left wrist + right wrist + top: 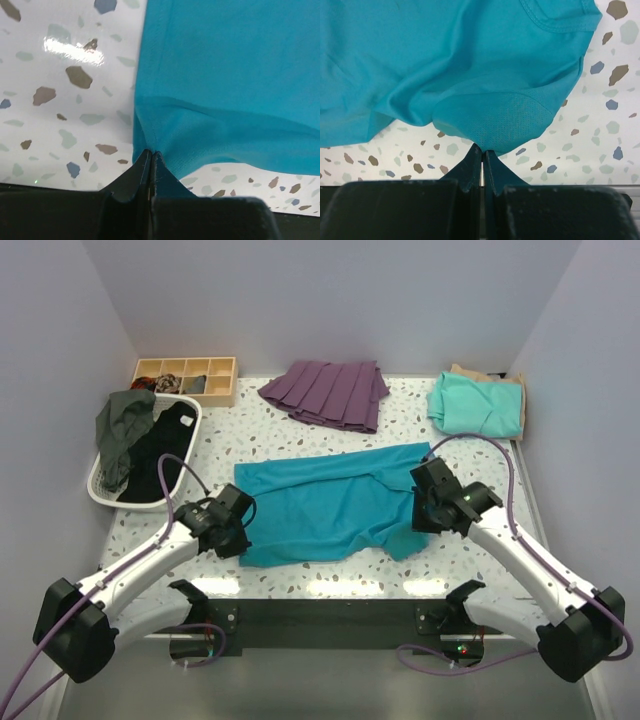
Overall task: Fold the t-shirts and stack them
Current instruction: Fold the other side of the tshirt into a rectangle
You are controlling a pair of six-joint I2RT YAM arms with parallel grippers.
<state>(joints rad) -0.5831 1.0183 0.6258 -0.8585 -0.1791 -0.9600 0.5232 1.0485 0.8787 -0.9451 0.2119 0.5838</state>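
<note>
Lying across the middle of the table (230, 435), the teal shirt (325, 502) has its long axis from 9 to 3 o'clock. Left gripper (241, 528) is closed on its near edge at 8 o'clock, right gripper (417, 506) closed on its end at 3 o'clock, each arm nearest its own end. From both pinches the cloth spreads toward 12, I think the fold direction
</note>
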